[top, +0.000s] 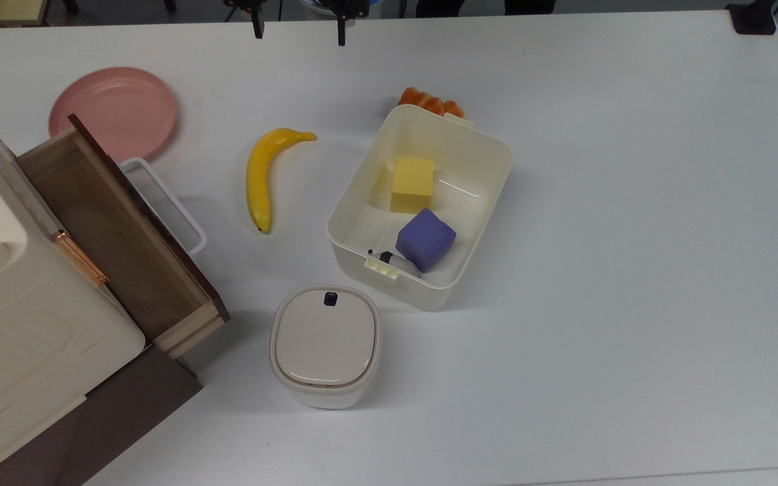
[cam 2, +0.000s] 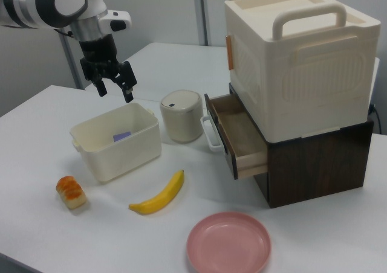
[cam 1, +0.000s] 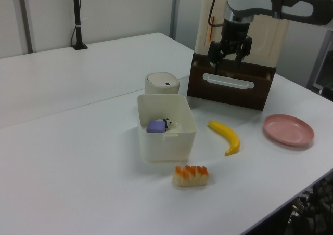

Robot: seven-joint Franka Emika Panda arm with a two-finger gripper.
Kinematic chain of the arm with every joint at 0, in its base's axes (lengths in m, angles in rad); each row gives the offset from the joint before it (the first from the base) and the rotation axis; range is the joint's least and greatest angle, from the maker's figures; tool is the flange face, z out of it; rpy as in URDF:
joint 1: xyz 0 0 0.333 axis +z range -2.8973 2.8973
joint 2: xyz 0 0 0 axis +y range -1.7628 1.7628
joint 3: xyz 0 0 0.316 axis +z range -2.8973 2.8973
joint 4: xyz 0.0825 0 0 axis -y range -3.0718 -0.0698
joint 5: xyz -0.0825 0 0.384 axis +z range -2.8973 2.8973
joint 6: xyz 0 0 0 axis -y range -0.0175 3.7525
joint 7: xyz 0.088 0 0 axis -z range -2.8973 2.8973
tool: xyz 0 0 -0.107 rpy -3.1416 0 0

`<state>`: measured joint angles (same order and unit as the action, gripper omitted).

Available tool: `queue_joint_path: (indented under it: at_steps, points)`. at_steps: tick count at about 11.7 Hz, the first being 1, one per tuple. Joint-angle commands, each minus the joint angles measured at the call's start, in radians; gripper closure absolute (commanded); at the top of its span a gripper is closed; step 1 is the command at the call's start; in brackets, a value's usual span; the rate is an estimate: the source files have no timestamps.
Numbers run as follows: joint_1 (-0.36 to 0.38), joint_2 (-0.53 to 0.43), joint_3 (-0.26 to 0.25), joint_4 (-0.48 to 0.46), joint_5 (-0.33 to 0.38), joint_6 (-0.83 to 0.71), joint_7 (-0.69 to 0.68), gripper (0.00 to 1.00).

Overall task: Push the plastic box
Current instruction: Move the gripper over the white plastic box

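Your gripper (cam 2: 114,87) hangs high with fingers spread, touching nothing.
The box (top: 420,205) sits mid-table; in the top view its far wall hides most of the bread (top: 431,104), and the purple block (top: 425,239) covers part of a small toy.

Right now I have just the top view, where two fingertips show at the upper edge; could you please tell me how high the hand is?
Observer: In the right view the hand hangs in the air, higher than the rim of the plastic box, and touches nothing.
Operator: Thank you. Is the orange thing behind the box pressed against its wall?
Observer: No. In the left view the bread roll lies apart from the box, with a strip of bare table between them.
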<state>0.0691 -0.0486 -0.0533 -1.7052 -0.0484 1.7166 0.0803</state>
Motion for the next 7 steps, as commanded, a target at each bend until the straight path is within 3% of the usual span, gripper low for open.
queue_joint_path:
  at_steps: [1,7]
  points:
    - [0.015,-0.025,-0.014,-0.004,0.039,-0.029,-0.028,0.0]
    - [0.024,-0.019,-0.004,0.006,0.044,-0.061,-0.033,0.0]
